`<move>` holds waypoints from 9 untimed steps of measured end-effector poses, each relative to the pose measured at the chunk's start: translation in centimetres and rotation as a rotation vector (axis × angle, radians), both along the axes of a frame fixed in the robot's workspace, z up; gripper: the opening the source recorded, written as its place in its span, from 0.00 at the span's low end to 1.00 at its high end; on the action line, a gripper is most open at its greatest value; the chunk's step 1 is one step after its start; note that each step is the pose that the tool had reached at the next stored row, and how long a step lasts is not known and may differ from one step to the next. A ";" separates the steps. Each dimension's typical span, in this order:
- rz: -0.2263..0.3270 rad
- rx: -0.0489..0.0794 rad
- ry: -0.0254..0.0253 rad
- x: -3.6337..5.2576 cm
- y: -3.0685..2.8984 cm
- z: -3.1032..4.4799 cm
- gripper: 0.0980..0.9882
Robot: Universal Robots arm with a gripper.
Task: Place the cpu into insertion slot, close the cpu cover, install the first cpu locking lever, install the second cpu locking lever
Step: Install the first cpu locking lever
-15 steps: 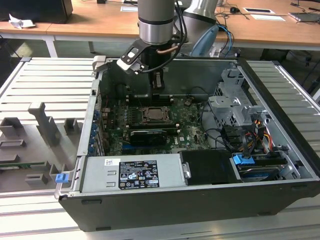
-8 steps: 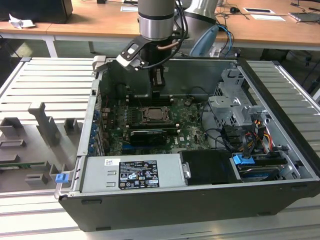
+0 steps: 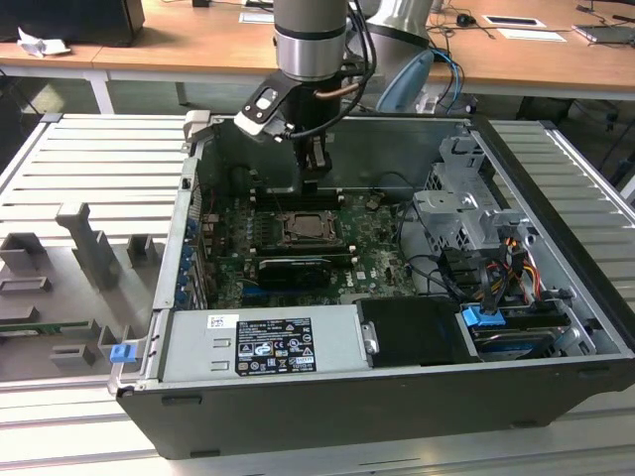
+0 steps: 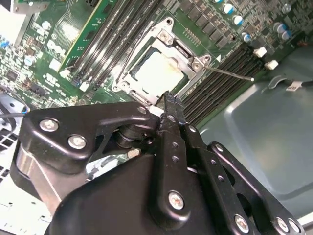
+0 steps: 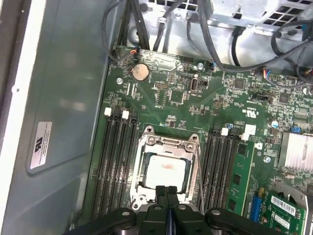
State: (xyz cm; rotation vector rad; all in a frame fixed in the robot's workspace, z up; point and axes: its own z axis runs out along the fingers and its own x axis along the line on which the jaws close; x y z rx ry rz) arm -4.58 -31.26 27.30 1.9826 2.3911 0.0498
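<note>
At the exterior view's left, grey fixture blocks [image 3: 94, 248] stand on the ribbed tabletop [image 3: 89, 159], well apart from the work. Beside them lies the open computer case [image 3: 327, 416], with the power supply [image 3: 263, 342] along its near edge and a long black card [image 3: 295, 268] just beside the insertion slot [image 5: 139, 188]. I read the cpu [image 5: 165, 169] as seated in that slot. The cpu cover [image 5: 168, 146] lies flat around it, so I judge the first two steps done. One locking lever [image 4: 230, 73] shows as a thin rod standing out over the memory slots [image 4: 234, 56], apparently unlatched. I cannot tell the state of the other lever. The hand [image 5: 166, 192] hangs over the slot's edge with its fingers pressed together, gripping nothing. At the exterior view's right, the drive cage [image 3: 456, 213] and the cable bundle [image 3: 496, 268] sit near the slot but, in my judgement, clear of the approach.
</note>
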 end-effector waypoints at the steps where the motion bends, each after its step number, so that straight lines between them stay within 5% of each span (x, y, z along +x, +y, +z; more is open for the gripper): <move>1: 0.030 -0.002 0.0022 0.00 0.00 -0.15 0.01; 4: 0.111 -0.003 0.0074 0.00 0.00 -0.28 0.01; 9: 0.245 -0.003 0.0086 0.00 0.00 -0.34 0.01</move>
